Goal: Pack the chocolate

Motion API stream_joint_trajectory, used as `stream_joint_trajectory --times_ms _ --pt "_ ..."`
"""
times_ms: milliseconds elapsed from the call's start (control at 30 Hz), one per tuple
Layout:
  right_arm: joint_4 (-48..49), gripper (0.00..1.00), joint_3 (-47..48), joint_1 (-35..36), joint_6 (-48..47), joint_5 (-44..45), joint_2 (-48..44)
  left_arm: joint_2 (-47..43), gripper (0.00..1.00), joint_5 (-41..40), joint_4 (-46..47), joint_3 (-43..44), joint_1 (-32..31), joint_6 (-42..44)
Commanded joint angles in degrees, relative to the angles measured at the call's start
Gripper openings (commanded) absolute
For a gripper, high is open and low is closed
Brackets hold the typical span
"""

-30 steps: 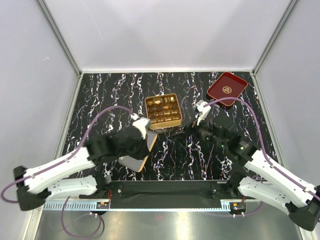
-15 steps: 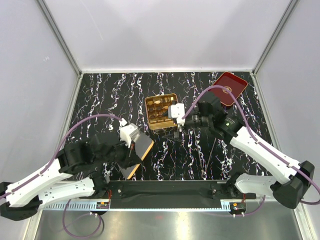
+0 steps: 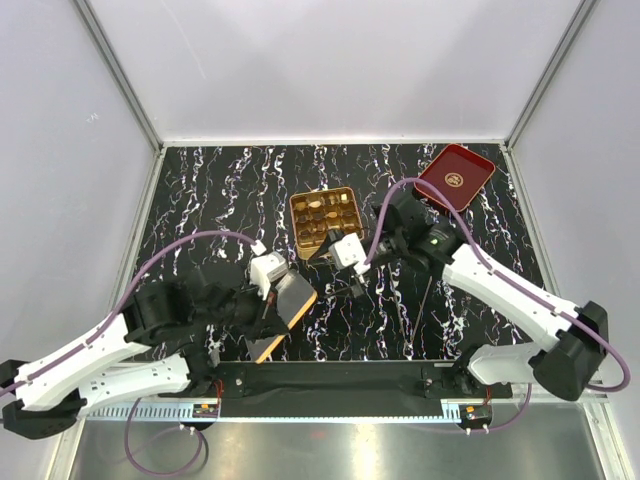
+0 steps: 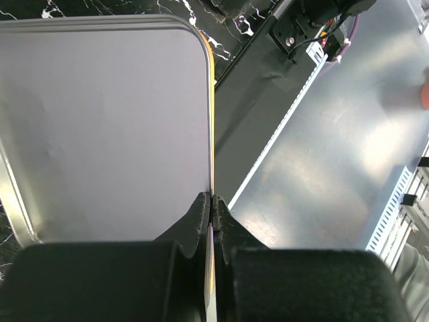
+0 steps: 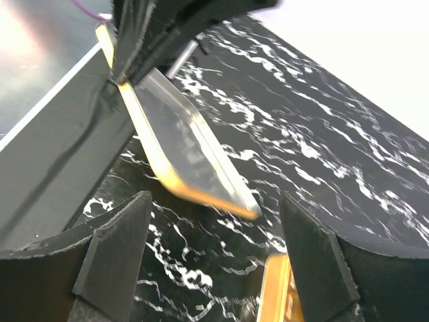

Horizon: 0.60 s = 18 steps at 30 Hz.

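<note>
Our left claw pinches the lid by its rim; our right claw hangs spread near the tin, where the chocolate apparently sits packed. That thin grip could let the lid slip.

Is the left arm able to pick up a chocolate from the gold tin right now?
Probably not. The left gripper is shut on the lid, well short of the chocolate.

top cam high behind bases, down on whole table, left wrist cam tight on gold-edged lid, right wrist low, facing same lid
</note>
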Motion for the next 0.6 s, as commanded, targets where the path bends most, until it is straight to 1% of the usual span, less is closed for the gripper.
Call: stream_joint_trajectory --times_ms 0,67,200,300,367,400,433,467,500,567 --pt "-1.7 0.83 3.5 2.3 -5.0 -3.2 3.5 0.8 0.0 2.2 5.0 3.4 0.0 1.5" --pt "-3.0 0.82 3.5 2.3 -6.0 -4.2 3.9 1.8 0.0 1.6 4.8 4.3 0.0 1.5" --pt "-1.9 0.82 1.6 3.0 -5.8 -4.7 4.4 2.7 0.0 1.3 5.8 4.7 0.0 1.4" --pt "-2.2 0.8 1.6 4.0 -5.8 -5.3 4.6 3.5 0.0 0.6 5.8 5.7 0.0 1.7" --pt "-1.0 0.75 1.5 4.2 -4.6 -6.4 4.4 4.6 0.0 0.2 5.5 6.5 0.0 2.0" --pt "1.1 0.7 1.0 4.2 -2.8 -6.9 4.3 4.8 0.0 0.1 5.3 6.8 0.1 2.1" --pt "2.4 0.6 0.7 4.2 -1.7 -6.9 4.4 5.4 0.0 -0.1 5.2 7.6 0.1 2.2" --pt "3.7 0.4 0.4 4.2 -0.3 -6.5 4.4 5.6 0.0 -0.6 5.1 8.0 0.1 2.0" --pt "4.9 0.33 0.1 4.2 1.5 -5.6 4.6 5.9 0.0 -1.1 5.0 8.5 0.3 1.7" --pt "4.9 0.24 0.4 4.2 2.6 -5.5 5.0 6.7 0.0 -0.7 5.1 10.1 0.9 1.4"
